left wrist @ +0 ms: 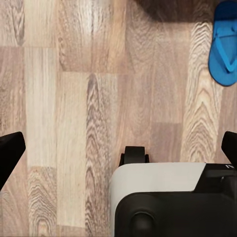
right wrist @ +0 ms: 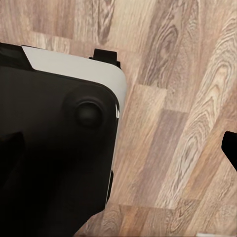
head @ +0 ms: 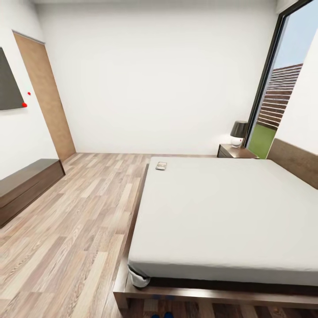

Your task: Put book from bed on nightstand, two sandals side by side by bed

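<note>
The book (head: 161, 166) lies flat on the bed (head: 221, 212), at the far corner of the white mattress on the side away from the headboard (head: 293, 161). Nothing else sits on the mattress. Past that end of the bed stands the nightstand (head: 236, 151), carrying a lamp (head: 239, 132) with a dark shade, just beside the tall window (head: 276, 88). Two blue sandals (head: 161, 315) peek in at the near foot of the bed frame, on the floor (head: 79, 229). In the left wrist view one sandal (left wrist: 224, 42) lies on the planks near the robot's base (left wrist: 163, 202).

Along the left wall runs a long low cabinet (head: 26, 187), with a dark screen (head: 9, 84) above it and a brown door (head: 46, 97) farther on. The open planks between cabinet and bed are bare.

The left end effector (left wrist: 118, 150) is spread wide, its dark fingertips (left wrist: 10, 153) at opposite edges of its view. Of the right end effector, one fingertip (right wrist: 230, 148) shows, and whether it is wide or narrow I cannot tell.
</note>
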